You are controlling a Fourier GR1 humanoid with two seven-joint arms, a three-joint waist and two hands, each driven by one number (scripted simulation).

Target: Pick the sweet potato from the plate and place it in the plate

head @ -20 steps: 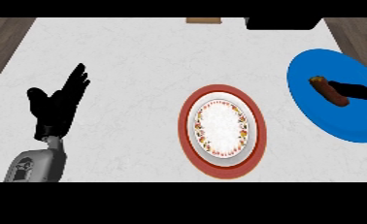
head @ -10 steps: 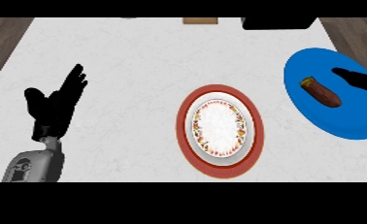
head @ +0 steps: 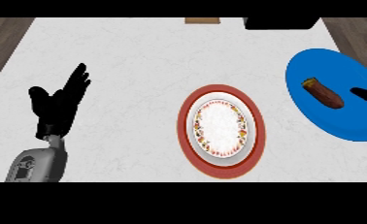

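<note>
Resting at left, left hand is released, fingers straight; sweet potato lies on blue plate; right hand barely shows, state unclear.

Two plates on a white marbled surface
A brown oblong sweet potato lies on the round blue plate at the right edge; a red-rimmed white plate sits mid-surface; the black left hand rests open, fingers up, at the left.

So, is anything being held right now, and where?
Nothing held. Left hand open, empty; sweet potato lies free on the blue plate, right hand barely in view beside it.
</note>
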